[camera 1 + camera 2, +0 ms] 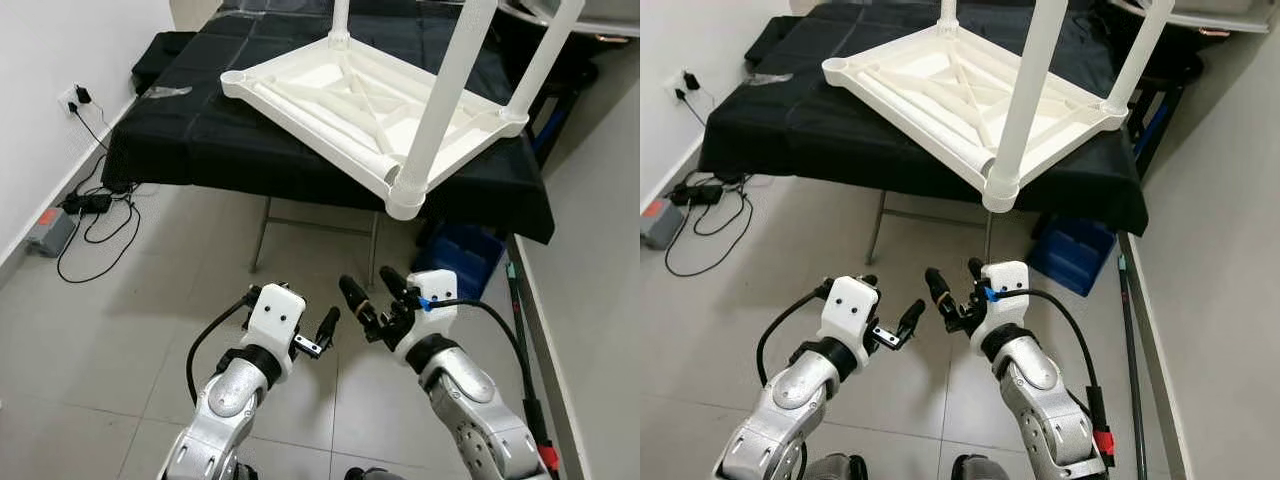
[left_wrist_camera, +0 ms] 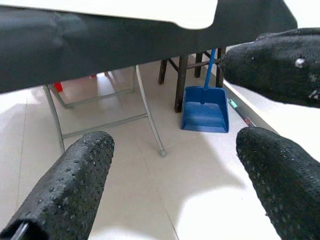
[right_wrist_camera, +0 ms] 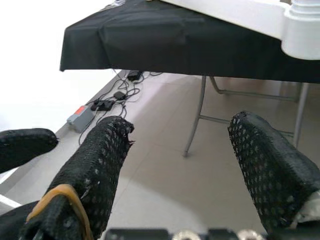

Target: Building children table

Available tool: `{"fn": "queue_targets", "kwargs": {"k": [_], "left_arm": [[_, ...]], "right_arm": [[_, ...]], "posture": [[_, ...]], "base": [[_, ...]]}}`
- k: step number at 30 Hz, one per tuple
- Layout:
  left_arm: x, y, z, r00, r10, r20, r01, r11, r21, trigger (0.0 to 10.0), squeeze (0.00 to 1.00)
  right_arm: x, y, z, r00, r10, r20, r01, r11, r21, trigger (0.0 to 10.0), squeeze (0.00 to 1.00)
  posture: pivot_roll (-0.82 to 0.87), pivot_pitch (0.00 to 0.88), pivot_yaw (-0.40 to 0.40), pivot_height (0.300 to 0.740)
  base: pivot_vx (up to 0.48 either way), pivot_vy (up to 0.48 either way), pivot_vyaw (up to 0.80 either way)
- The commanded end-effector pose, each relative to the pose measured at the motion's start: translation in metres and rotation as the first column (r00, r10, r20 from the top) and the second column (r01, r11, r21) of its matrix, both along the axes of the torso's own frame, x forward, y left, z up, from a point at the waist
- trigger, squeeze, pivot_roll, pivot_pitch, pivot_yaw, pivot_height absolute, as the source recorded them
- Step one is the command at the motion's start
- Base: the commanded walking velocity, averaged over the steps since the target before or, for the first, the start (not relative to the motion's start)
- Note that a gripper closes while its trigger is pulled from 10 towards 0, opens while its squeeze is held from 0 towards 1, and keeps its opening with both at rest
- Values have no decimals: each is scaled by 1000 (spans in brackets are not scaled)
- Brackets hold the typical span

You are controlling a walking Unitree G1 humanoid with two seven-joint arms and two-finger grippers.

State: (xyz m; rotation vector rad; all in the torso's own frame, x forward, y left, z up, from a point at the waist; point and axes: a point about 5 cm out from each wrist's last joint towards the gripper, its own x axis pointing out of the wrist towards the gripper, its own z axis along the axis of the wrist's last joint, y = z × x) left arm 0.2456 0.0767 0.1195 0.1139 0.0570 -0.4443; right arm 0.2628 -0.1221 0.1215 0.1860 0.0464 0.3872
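Left eye view: one white children's table (image 1: 370, 105) lies upside down on a black-draped folding table (image 1: 200, 140), three legs screwed in, the fourth corner socket bare. Below it hover the left gripper (image 1: 300, 325) and right gripper (image 1: 375, 295), both with fingers spread and empty. A blue dustpan (image 2: 205, 112) stands beneath; a power strip (image 1: 50, 230) and cables lie by the wall.
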Motion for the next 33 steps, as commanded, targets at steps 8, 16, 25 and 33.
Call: {"fn": "queue_targets", "kwargs": {"k": [8,16,25,33], "left_arm": [[-5,-2,-14,1000,-11,-29,12,1000,18,10000,0],[-2,-2,-12,1000,-10,-25,10,1000,2,10000,0],[-1,-2,-11,1000,2,-18,-3,1000,-16,10000,0],[-3,-3,-7,1000,-21,7,22,999,-41,10000,0]], "right_arm": [[-6,-1,-9,1000,-14,3,14,1000,-26,10000,0],[-3,-4,-8,1000,-28,2,28,999,-32,10000,0],[0,-6,-12,994,104,-20,-105,991,-86,10000,0],[16,-35,-8,998,7,-58,-11,997,-74,10000,0]], "posture": [[77,34,-69,740],[69,34,-70,740],[67,35,-69,740],[75,40,-75,740]], "base": [[332,-329,0],[253,-38,0],[0,0,0],[0,0,0]]}}
